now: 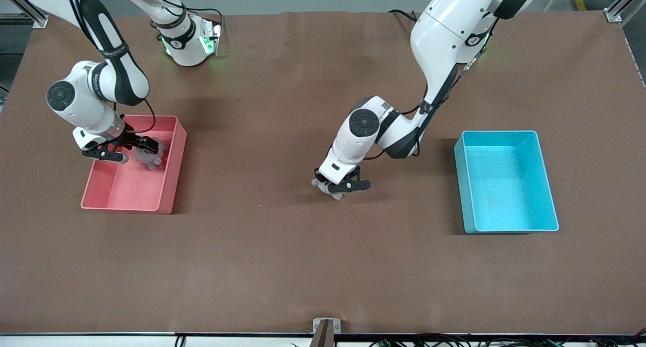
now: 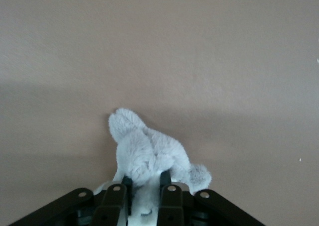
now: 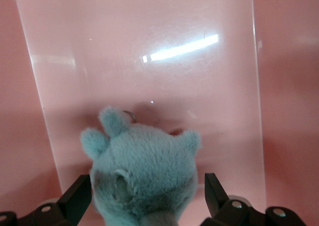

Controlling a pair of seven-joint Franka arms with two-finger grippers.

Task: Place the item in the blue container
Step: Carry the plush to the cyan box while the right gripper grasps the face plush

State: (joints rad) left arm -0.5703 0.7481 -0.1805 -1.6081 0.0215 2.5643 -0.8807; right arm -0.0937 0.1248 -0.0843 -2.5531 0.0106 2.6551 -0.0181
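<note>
White plush toy (image 2: 149, 156) on bare table mid-way btw bins, well apart from blue container (image 1: 504, 181), clamped in left gripper (image 1: 339, 188). Risk: pinch looks shallow in soft fur, may slip on lift. Long axis lies along table, away from fingers. Right gripper (image 1: 132, 150) spread wide around teal plush (image 3: 142, 178) in pink bin (image 1: 171, 180), not gripping.

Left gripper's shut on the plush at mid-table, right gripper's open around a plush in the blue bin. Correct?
Not quite: the right gripper, open around its plush, is in the pink bin, as the front view shows. The blue container is empty. The left gripper is shut on the grey plush.
</note>
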